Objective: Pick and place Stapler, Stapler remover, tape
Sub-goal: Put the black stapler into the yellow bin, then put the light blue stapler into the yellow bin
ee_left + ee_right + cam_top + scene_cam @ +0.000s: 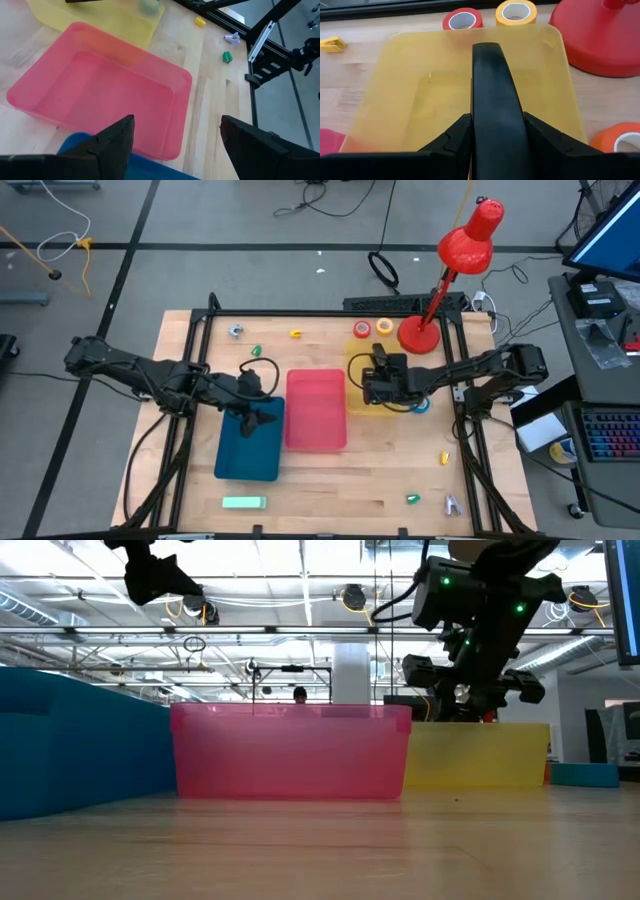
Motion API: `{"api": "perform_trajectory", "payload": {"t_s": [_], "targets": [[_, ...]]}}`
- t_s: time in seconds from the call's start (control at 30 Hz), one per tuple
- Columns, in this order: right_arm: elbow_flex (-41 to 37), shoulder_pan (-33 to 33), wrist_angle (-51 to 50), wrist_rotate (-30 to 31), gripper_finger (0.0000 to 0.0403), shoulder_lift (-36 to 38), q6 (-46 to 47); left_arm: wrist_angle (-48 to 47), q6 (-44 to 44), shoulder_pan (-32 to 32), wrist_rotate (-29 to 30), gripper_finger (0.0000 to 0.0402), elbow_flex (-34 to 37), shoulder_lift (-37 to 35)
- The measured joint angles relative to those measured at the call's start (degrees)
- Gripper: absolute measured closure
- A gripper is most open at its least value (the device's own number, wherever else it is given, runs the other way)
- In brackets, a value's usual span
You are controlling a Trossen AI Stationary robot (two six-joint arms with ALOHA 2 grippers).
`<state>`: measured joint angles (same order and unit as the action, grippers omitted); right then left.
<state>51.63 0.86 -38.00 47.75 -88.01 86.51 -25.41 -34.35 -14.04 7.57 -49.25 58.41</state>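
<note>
My right gripper [497, 120] hangs over the yellow tray [420, 95], shut on a black stapler [492, 75]; it also shows in the high view [375, 375]. Red tape [462, 20] and yellow tape [516, 11] lie flat on the table beyond the tray, orange tape [620, 142] beside it. Blue tape [421, 406] peeks out from under the right arm. A small silver stapler remover [452, 503] lies near the table's near right corner. My left gripper [177, 125] is open and empty, above the blue tray [248, 440]. My right gripper pinches the black stapler between its two fingers [455, 135], one on each long side [480, 125]. The stapler runs along the fingers and sticks out ahead of them. The fingers slant down from above toward the far edge. The stapler is lifted clear above the yellow tray.
A pink tray [316, 410] sits between the blue and yellow trays. A red desk lamp stands on its round base [418, 335] at the far right. A mint-green block [243, 502] lies near the near edge; small green and yellow bits [413, 498] are scattered about.
</note>
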Motion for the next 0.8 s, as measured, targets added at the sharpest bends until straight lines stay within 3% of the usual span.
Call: {"api": "perform_trajectory", "payload": {"t_s": [0.27, 0.57, 0.8], "targets": [[-2.1, 0.0, 4.2, -2.9, 0.0266, 0.0, -0.1, 0.0, 0.6, 0.0, 0.0, 0.0107, 0.0, 0.0], [-2.2, 0.0, 6.4, -4.8, 0.0189, 0.0, -0.5, -0.1, 0.8, 0.0, -0.1, 0.0107, 0.0, 0.0], [-2.0, 0.0, 7.7, -4.7, 0.0198, 3.8, -1.0, -0.2, 0.8, -1.5, -0.3, 0.0107, 0.0, 0.0]]}}
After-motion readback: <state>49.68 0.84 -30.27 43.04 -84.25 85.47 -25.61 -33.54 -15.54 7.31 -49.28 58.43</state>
